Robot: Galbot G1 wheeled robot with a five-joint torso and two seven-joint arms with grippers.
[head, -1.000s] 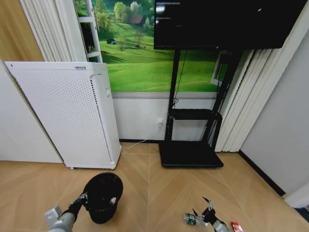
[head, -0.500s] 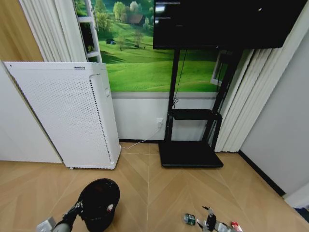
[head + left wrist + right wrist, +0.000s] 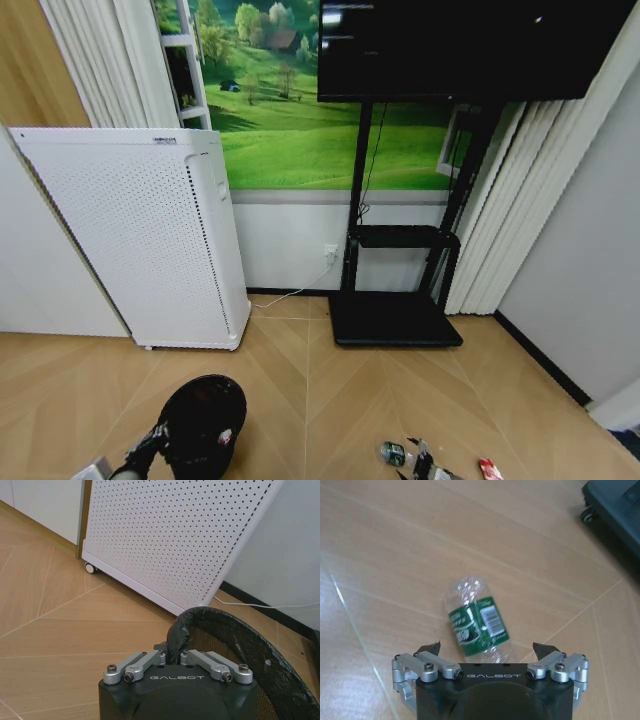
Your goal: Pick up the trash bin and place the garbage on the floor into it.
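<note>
Two grippers work: the left gripper (image 3: 177,656) pinches the trash bin (image 3: 203,425) rim, while the right gripper (image 3: 489,651) hovers spread over the plastic bottle (image 3: 477,622) lying on the floor (image 3: 380,555). Centre both fingers astride its label before closing.
</note>
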